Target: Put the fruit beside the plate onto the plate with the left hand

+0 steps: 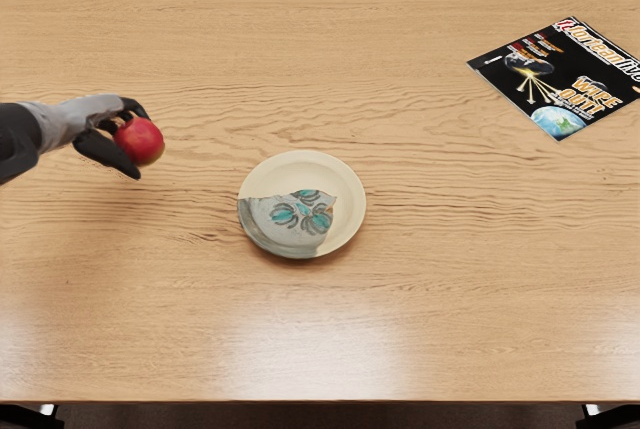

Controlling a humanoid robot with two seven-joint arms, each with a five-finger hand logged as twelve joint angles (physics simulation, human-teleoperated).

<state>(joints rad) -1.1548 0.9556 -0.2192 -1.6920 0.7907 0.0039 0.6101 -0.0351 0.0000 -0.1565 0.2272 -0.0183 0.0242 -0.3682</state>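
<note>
Now far left: left hand closed round apple, seemingly clear of the table, well left of plate. Probably firm, light, smooth, apt to roll; best gripped round the middle. Far right, magazine.

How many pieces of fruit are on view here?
1. A red apple, gripped in the left hand at the table's left side, left of the plate and apart from it. None seems hidden.
</note>
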